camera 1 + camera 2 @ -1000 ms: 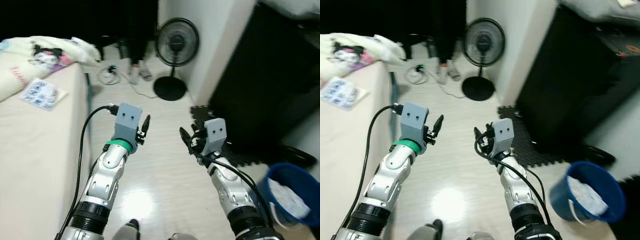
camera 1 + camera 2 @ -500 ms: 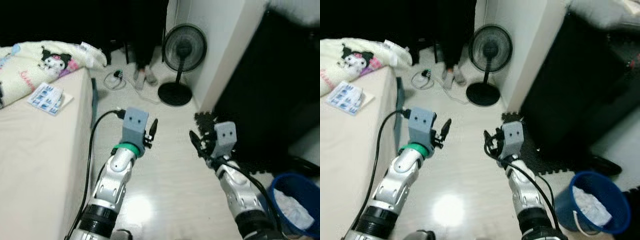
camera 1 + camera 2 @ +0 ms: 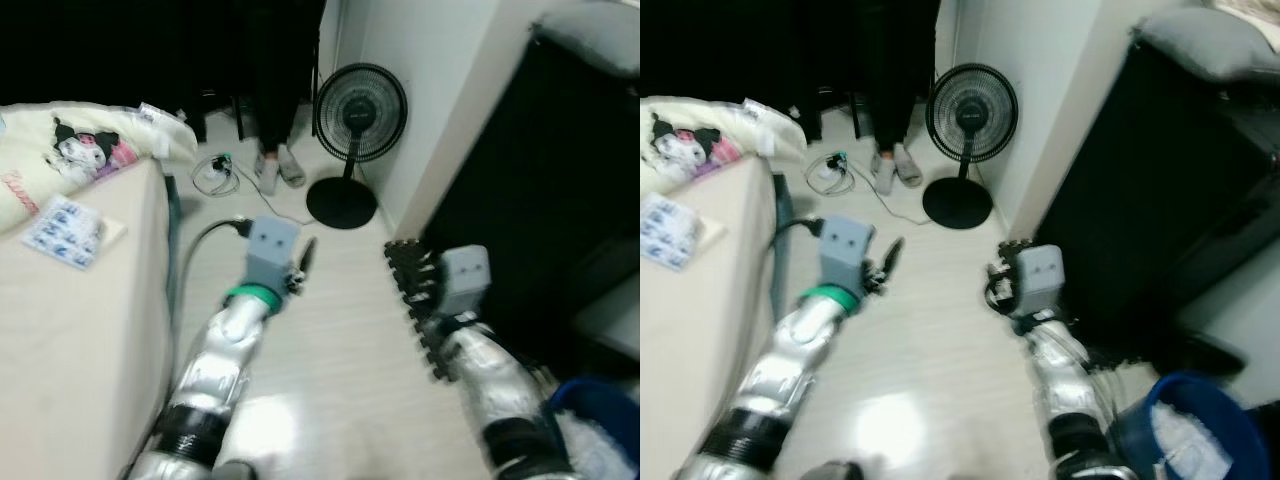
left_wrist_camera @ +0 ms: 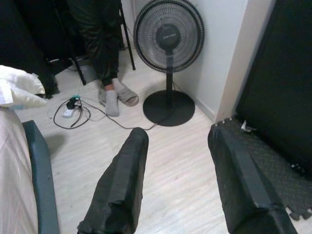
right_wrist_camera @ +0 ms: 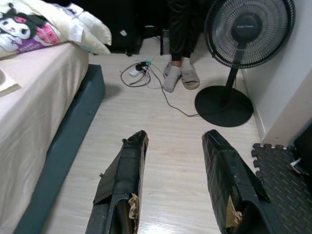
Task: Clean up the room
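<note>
Both arms are held out in front over the pale wood floor (image 3: 330, 340). My left gripper (image 3: 306, 258) is open with nothing between its fingers (image 4: 127, 170). The right gripper (image 3: 998, 287) is also open and empty, its fingers (image 5: 127, 165) pointing along the floor beside the bed. A blue and white packet (image 3: 63, 232) lies flat on the bed (image 3: 70, 330) at the left. A cream blanket with a cartoon print (image 3: 85, 150) is heaped at the bed's far end. A blue bucket (image 3: 1185, 425) holding something white stands at the lower right.
A black standing fan (image 3: 360, 105) is by the white wall ahead. A person's feet in grey socks (image 3: 277, 170) stand next to a power strip and cable (image 3: 214, 170). A black foam mat (image 5: 280, 175) and dark furniture (image 3: 540, 200) line the right side.
The camera has shifted and the head views are now blurred; the fan sits a little lower in the picture. Both arms stay held out, grippers still open.
</note>
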Controlling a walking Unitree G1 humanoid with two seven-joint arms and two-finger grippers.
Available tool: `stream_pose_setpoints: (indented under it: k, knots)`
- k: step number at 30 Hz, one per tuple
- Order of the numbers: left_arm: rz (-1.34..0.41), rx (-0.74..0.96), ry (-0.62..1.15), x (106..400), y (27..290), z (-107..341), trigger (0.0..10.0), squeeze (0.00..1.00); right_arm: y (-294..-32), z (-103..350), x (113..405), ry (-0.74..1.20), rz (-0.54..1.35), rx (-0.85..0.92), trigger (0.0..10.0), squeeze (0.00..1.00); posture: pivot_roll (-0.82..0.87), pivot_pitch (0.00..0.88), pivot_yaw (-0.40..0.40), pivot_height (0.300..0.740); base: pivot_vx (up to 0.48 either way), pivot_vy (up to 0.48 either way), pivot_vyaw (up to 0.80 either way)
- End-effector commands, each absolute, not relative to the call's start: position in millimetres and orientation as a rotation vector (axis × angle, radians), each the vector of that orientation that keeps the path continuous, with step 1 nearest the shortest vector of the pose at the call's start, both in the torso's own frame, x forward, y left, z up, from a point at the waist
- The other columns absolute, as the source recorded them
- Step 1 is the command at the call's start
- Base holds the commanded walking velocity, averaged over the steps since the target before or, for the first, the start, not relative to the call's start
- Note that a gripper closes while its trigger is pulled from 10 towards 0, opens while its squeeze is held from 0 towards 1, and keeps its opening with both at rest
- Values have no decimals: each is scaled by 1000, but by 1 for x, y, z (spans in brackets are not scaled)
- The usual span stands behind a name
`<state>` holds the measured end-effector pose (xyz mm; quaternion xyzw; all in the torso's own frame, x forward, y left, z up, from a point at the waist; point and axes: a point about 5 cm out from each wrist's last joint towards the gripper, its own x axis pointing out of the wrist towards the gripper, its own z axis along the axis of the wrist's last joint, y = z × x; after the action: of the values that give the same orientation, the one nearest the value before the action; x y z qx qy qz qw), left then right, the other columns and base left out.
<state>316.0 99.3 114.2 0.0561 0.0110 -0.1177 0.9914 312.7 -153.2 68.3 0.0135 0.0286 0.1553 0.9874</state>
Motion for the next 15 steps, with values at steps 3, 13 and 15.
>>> stream_pose_setpoints:
  k: [3, 13, 15]
  knots:
    - [-273, 105, 28, 313, 87, 111, 10000, 0, -165, 61, 308, 84, 279, 14, 10000, 0, -59, 0, -12, 735, 428, 0, 0]
    - [-274, 99, 27, 311, 86, 109, 10000, 0, -165, 59, 307, 87, 287, 12, 10000, 0, -58, 0, -18, 735, 423, 0, 0]
    - [-274, 98, 27, 311, 86, 109, 10000, 0, -165, 59, 307, 87, 287, 12, 10000, 0, -58, 0, -19, 735, 424, 0, 0]
